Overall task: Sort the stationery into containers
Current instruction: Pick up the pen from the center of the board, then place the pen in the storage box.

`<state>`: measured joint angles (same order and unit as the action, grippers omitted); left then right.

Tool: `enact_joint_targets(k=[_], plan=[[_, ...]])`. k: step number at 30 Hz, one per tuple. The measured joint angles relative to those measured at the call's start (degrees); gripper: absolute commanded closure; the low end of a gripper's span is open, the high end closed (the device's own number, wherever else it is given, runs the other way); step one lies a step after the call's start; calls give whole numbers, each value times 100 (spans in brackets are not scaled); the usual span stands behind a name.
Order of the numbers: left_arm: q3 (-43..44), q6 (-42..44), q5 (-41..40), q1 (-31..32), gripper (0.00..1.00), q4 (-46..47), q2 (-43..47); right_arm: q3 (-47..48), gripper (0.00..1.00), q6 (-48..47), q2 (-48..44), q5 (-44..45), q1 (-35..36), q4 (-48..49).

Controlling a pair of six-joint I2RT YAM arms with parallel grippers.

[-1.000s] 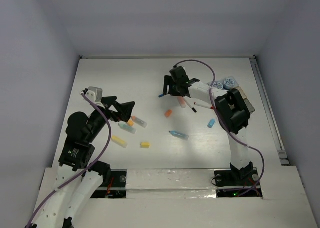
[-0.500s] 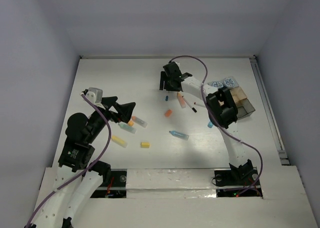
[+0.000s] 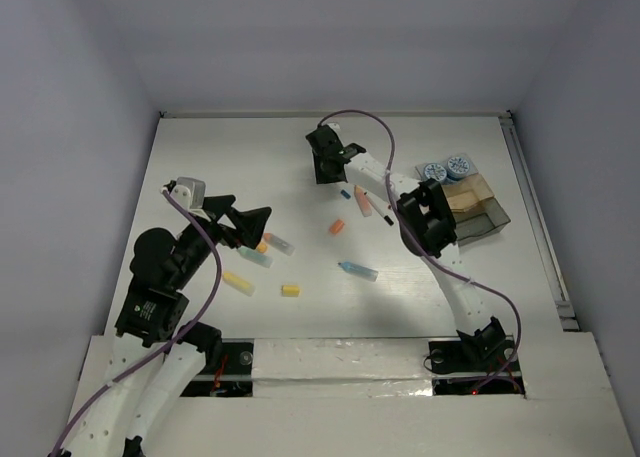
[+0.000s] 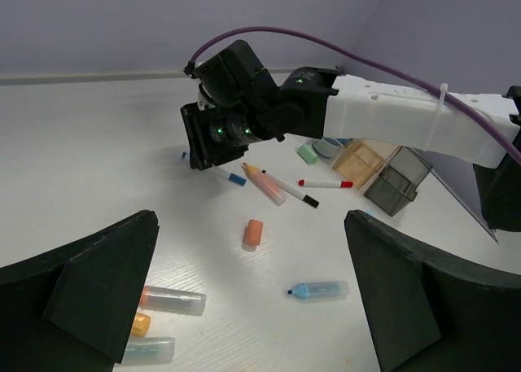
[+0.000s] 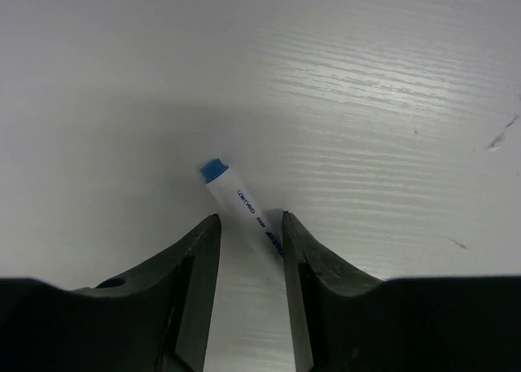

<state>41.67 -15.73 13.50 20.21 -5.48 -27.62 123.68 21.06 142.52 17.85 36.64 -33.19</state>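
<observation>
The right gripper [image 3: 325, 167] was stretched out over the far middle of the white table [image 3: 220, 157], pointing down at a white pen with a blue cap [image 5: 236, 198]. In the right wrist view its 2 jaws stood narrowed on either side of that pen, which lay flat on the table and ran slantwise through the gap. The finger [image 5: 313, 282] on the right of that view looked to be touching the barrel, while a strip of table showed between the pen and the other one, so the pen was straddled but not clamped. The left gripper [image 3: 252, 227] hovered over the near left of the table with its jaws spread wide and nothing between them. Just beside it lay 2 clear-capped markers [image 3: 255, 258], and nearer the arm bases 2 short yellow sticks [image 3: 238, 283]. Close to the right of the blue-capped pen lay a peach-coloured pencil [image 4: 264, 183], a thin black pen [image 4: 291, 193] and a red-capped pen [image 4: 326, 183]. An orange stick [image 4: 253, 232] and a blue marker [image 4: 319, 291] lay nearer, in the middle of the table. The clear divided tray [image 3: 495, 217] sat at the right side of the table, well apart from the right gripper, with 2 blue-and-white rolls [image 3: 458, 163] at its far end. Whether they were inside it could not be told.
</observation>
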Motion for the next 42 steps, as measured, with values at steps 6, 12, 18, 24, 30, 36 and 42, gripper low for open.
enact_joint_targets(k=[6,12,18,24,30,36,42], plan=[[0,0,0,0,1,-7,52,57,81,-293,28,20,96,-55],[0,0,-4,46,1,-9,57,201,100,-509,74,-9,131,-181],[0,2,-7,46,1,-15,92,192,100,-542,72,-61,116,-94],[0,2,-11,52,1,-20,92,-741,100,-306,-710,-348,-17,503],[0,2,-13,129,1,-35,94,-1891,100,-92,-2608,-232,-157,1436],[0,4,-7,236,1,-37,175,-4500,100,592,-5248,-164,-1003,2752],[0,7,-4,422,1,-39,238,-7106,100,1373,-7099,291,-2573,3176]])
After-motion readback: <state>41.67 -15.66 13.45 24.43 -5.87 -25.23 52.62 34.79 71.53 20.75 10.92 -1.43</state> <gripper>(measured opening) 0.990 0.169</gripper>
